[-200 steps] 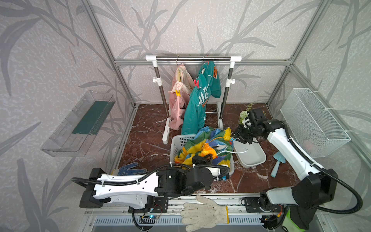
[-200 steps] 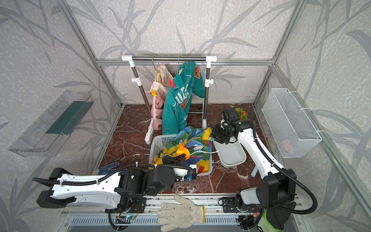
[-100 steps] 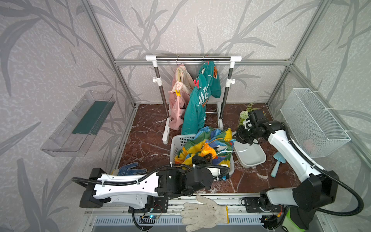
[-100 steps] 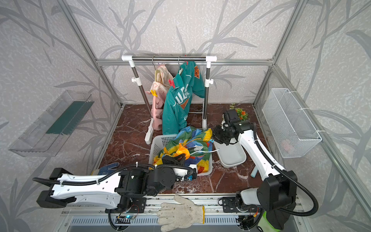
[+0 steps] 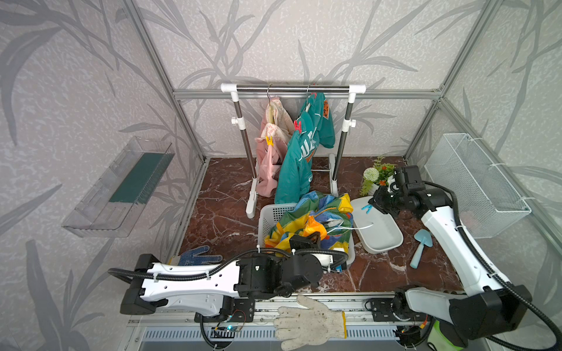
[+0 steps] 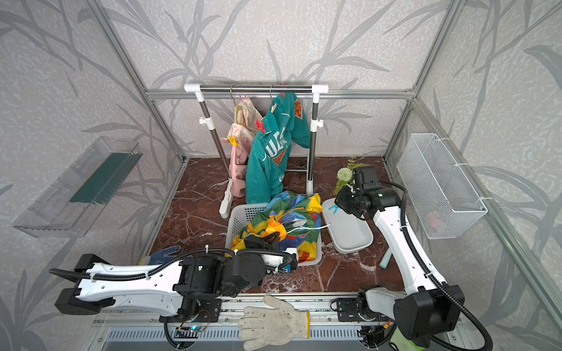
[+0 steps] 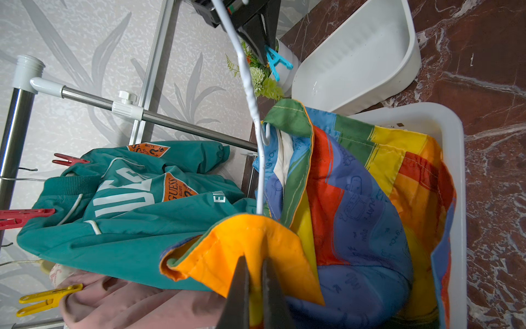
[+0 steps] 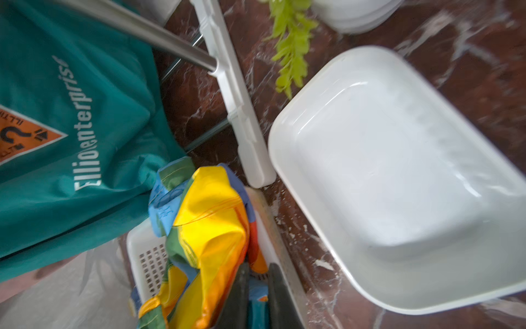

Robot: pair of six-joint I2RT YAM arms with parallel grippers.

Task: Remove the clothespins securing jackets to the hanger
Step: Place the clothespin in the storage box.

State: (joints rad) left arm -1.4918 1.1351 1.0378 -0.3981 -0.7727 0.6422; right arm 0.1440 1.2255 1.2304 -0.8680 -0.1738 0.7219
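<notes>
The rainbow jacket [image 5: 316, 212] lies heaped in a white basket [image 5: 270, 212], its white hanger [image 7: 250, 94] sticking out. My left gripper [image 7: 254, 260] is shut on an orange fold of it. My right gripper [image 5: 377, 203] hangs over the far end of the white tray [image 5: 383, 240], shut on a blue clothespin [image 7: 277, 64]. On the rail hang the teal jacket [image 5: 298, 164] with a red clothespin [image 5: 297, 125] and the pink jacket [image 5: 269, 161] with a yellow clothespin [image 5: 268, 140]. The left wrist view shows a second red clothespin [image 7: 71, 161].
A potted plant [image 5: 375, 176] stands behind the tray and a blue scoop [image 5: 421, 243] lies to its right. A wire basket [image 5: 474, 182] hangs on the right wall, a clear bin [image 5: 121, 188] on the left. A white glove [image 5: 307, 319] and a blue-dotted glove [image 5: 197, 255] lie in front.
My right gripper has drawn back from the rainbow jacket to over the tray, its jaws narrowing on the blue clothespin. The left arm has not moved.
</notes>
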